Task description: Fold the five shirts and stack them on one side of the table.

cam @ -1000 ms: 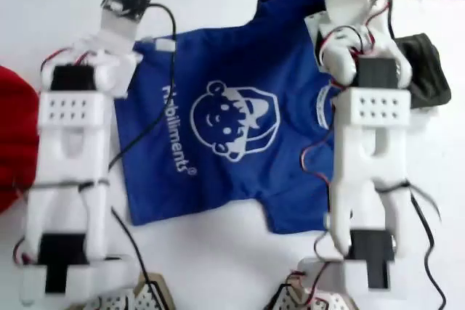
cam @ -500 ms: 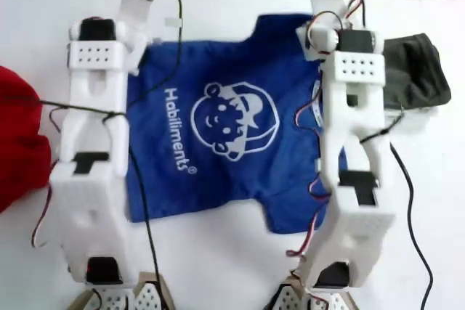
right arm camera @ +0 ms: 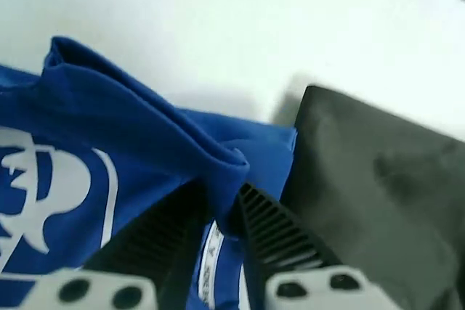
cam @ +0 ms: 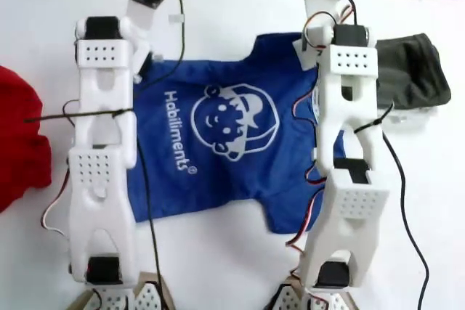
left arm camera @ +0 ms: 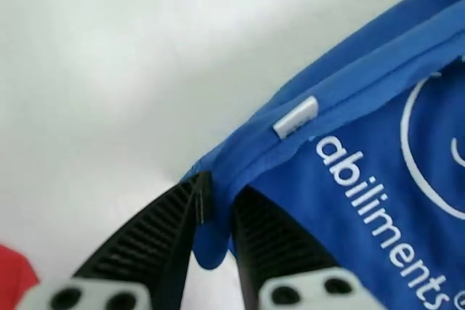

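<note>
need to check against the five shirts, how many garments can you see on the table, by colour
blue shirt: 1
red garment: 1
dark grey garment: 1
total: 3

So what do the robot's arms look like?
The left arm and right arm are chunky white plastic with black motors and rows of little holes. Thin black, red and white wires trail along them. The left pincer and right pincer are black and ridged.
</note>
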Controlling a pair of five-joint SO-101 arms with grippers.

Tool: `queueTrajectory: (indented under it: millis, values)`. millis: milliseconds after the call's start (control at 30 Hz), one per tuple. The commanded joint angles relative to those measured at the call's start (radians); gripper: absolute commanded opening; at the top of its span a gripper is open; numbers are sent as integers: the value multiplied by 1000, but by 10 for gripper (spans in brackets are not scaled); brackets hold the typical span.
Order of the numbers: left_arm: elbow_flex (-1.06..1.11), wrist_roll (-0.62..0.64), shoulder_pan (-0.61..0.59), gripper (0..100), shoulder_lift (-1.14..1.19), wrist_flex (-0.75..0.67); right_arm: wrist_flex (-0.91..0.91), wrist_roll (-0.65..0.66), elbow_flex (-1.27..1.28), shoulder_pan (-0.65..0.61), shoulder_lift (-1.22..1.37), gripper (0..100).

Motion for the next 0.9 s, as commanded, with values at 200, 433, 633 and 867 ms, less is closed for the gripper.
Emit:
queueTrajectory:
  millis: [200,433,633,867]
  values:
    - [174,18,14,24,-137,37,226,2,-68,-2,-67,19]
    - [679,14,8,25,-450,31,441,3,-58,7,-220,19]
    - [1024,-38,5,25,-721,-2,476,9,118,27,-357,19]
    - [1356,-78,5,25,-921,-100,289,87,680,31,-700,20]
